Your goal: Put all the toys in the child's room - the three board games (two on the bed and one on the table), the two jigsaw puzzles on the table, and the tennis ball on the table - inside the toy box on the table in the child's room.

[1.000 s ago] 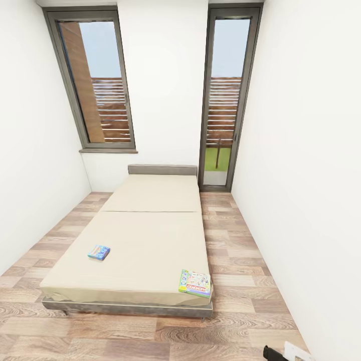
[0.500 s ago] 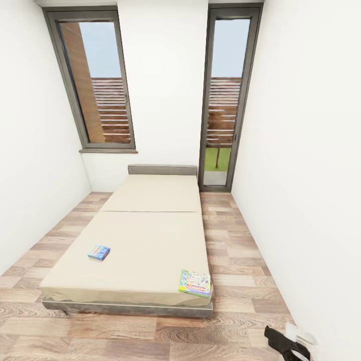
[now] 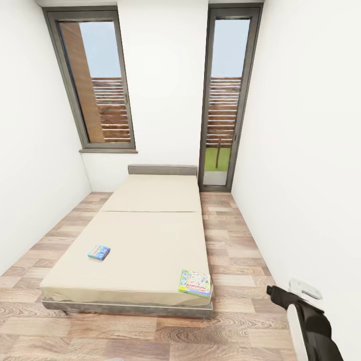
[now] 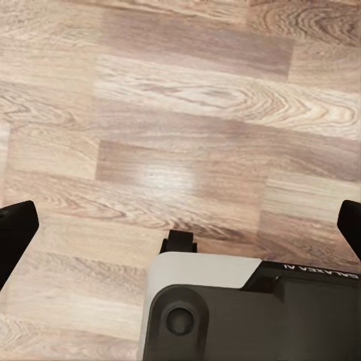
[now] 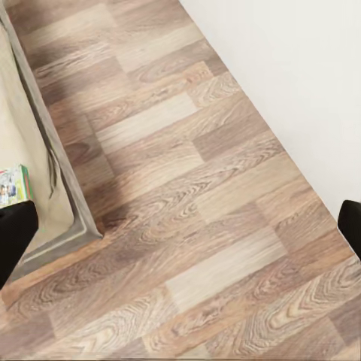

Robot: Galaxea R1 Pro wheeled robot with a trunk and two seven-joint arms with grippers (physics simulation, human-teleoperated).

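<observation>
A narrow white-walled room with a wood-plank floor [image 3: 240, 235] and two tall dark-framed windows is seen from the head view, and the bed [image 3: 150, 225] is taken as the landmark, its grey headboard set against the far wall. Two of the board games are found on the beige mattress: the MONOPOLY box [image 3: 195, 283] lies flat at the foot corner of the bed on the robot's right, just inside the mattress edge, and the small blue box [image 3: 99, 252] lies flat well apart from it, toward the opposite side of the bed and a little further from the foot. Both are judged to be light, stiff cardboard with smooth printed faces that may slip; being flat, they are probably best taken by an edge, and the MONOPOLY box's edge nearest the mattress rim looks the most reachable. The right gripper [image 3: 281, 294] is raised beside the foot of the bed, over the floor, near the right-hand wall; in the right wrist view [image 5: 180, 226] its dark fingertips are spread wide at the frame edges and nothing is held or touched. The left gripper [image 4: 180, 226] is likewise spread wide and empty, pointed at bare planks.
</observation>
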